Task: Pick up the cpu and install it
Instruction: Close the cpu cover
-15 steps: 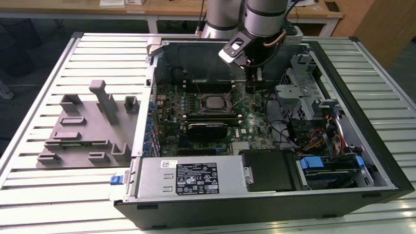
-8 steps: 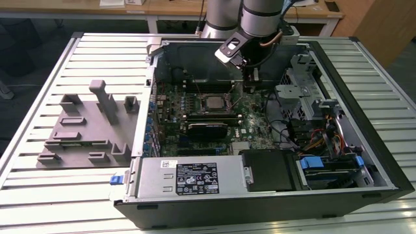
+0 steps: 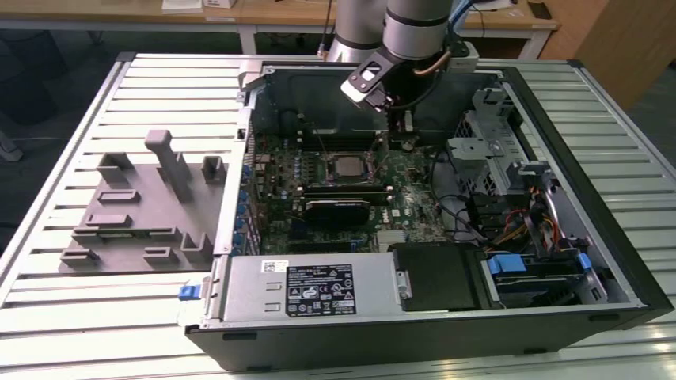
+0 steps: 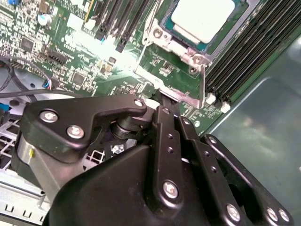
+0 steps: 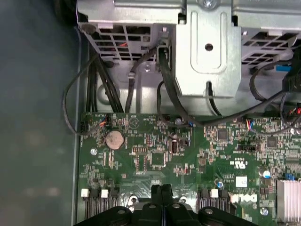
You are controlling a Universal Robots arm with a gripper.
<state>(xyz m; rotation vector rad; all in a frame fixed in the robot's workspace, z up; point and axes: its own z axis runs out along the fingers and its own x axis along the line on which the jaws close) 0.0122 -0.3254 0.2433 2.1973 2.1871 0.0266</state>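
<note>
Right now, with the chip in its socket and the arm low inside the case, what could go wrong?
1. The shut claw hangs right beside the socket's metal latch; a sideways slip could snag it or scrape the green board.
2. The chip lies in the socket, but whether it sits flat I cannot tell; pressing could harm it.
3. Loose black cables hang near and could catch on a move.

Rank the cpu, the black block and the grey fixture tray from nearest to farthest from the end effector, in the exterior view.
1. cpu, right beside the end effector.
2. black block, just past the cpu.
3. grey fixture tray, outside the case, exterior view's left.
</note>
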